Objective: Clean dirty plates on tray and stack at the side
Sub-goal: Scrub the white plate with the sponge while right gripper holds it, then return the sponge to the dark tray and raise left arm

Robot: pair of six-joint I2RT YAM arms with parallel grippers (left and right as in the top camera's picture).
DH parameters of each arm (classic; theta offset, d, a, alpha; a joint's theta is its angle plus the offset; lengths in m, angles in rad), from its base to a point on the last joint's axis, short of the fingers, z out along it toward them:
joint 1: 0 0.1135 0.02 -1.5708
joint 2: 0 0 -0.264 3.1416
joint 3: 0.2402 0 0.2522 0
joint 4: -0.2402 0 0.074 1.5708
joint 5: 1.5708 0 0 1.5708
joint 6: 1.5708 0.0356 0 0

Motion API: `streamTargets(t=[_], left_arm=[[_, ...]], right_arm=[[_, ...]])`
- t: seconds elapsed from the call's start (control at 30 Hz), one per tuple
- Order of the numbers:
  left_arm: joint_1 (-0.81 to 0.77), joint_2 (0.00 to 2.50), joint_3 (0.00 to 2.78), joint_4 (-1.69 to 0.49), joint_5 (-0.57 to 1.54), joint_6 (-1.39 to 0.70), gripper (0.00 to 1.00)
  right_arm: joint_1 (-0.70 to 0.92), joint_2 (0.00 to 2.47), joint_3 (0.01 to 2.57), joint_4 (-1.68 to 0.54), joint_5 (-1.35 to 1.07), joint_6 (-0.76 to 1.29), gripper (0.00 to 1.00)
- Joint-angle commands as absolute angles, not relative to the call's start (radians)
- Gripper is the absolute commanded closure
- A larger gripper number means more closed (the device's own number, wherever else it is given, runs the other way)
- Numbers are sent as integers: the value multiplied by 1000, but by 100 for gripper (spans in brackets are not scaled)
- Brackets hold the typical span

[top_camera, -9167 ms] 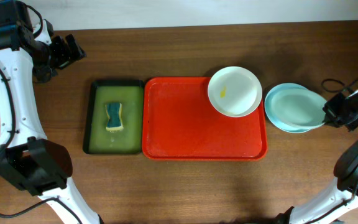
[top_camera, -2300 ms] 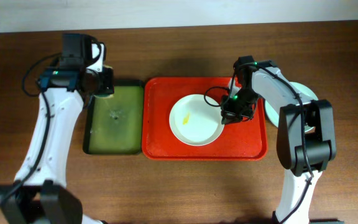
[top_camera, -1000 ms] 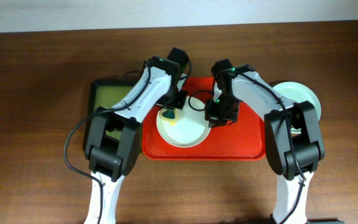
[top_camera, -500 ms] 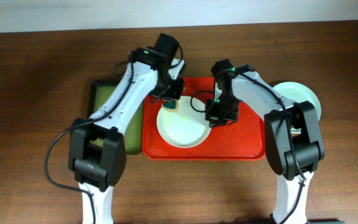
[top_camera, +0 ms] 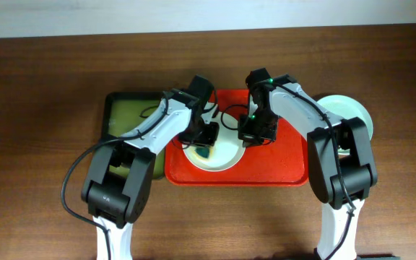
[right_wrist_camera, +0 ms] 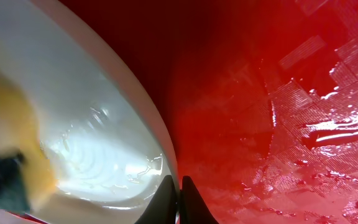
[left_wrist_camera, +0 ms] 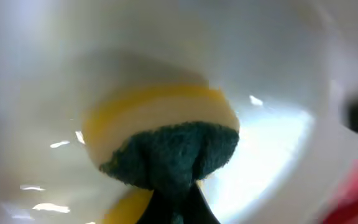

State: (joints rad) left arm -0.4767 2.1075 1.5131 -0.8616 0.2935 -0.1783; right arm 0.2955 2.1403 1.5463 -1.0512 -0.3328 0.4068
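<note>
Sponge's moved into the plate's front left part now

Left fingers point(top_camera: 206, 137) clamp the sponge point(left_wrist_camera: 166, 140) mid-scrub on the white plate point(top_camera: 226, 155); right fingers point(top_camera: 254, 134) pinch its rim. Cleaning's properly underway.

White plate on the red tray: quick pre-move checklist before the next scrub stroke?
1. Round white plate sits inside the large red plastic tray: ok.
2. Right gripper shut on the plate's rim, pinning it: ok, thin edge between closed fingers in the right wrist view.
3. Left gripper shut on the yellow and green sponge: ok.
4. Sponge pressed against the plate's surface: ok in the left wrist view.
5. Yellow smear gone: cannot tell, the sponge and arm cover that area.
6. Stack of cleaned plates at the right clear of the right arm: cannot tell, the arm hides part of it.
</note>
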Motion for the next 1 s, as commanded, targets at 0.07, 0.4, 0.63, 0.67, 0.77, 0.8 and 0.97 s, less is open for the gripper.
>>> streamTargets(t=[0.07,0.4,0.63,0.67,0.77,0.8,0.97], left_arm=[[-432,2107,1741,-988,290,-141,100],[-484,2115,1555,-858,-19,-199,100],[-490,2115,1455,-738,391,-189,100],[-490,2115,1455,-729,497,-177,100],[-487,2115,1462,-721,590,-177,100],[-480,2114,1472,-723,576,-176,100],[-400,2112,1731,-1003,285,-109,100]], right_arm=[[302,2135,1541,-1045,-294,398,96],[302,2135,1541,-1040,-294,398,96],[302,2135,1541,-1039,-294,398,96],[302,2135,1541,-1039,-294,398,96],[302,2135,1541,-1039,-294,398,96],[302,2135,1541,-1039,-294,398,96],[302,2135,1541,-1042,-294,398,93]])
